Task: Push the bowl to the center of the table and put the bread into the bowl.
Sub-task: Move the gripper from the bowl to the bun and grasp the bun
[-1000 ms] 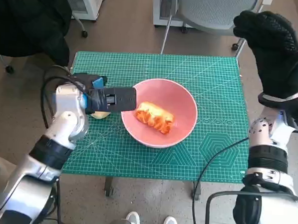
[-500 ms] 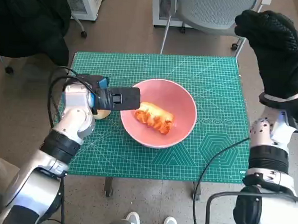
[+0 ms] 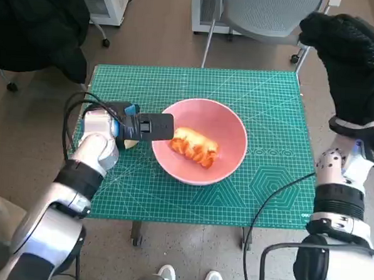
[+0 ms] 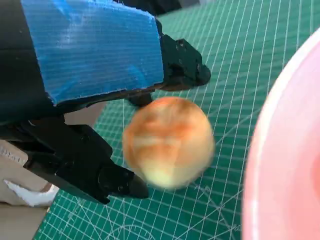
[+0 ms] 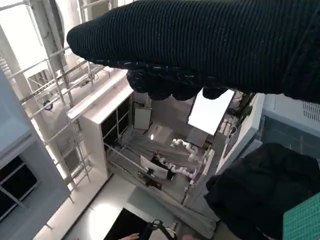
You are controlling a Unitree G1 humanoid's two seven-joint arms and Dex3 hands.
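Worktop [image 3: 264,106] w/ green gridded cutting mat over its whole top, seen from head view. Pink bowl [image 3: 228,126] sits approx. mid-worktop, slightly toward robot's left; rim also shows at edge of left wrist view [image 4: 280,150]. Inside bowl: long golden-orange bread loaf [image 3: 195,146], lying on the bowl floor. Second bread item, small round bun [image 3: 128,143], pale w/ browned top, lies on mat just outside bowl on robot's left side; clearer in left wrist view [image 4: 168,142], a bit blurred. Left hand [image 3: 137,126], black w/ blue tape on back, is low over mat beside bowl, fingers [image 3: 155,126] pointing at bun, short of bowl rim. In left wrist view the left hand's fingers [image 4: 85,160] lie on either side of the bun, spread apart; contact w/ bun can't be told, no firm pinch visible. Right hand [image 3: 348,57], black knit glove, raised high off worktop's far right corner, fingers curled loosely, nothing in it; right wrist view shows only the glove [image 5: 210,45] vs. room background.
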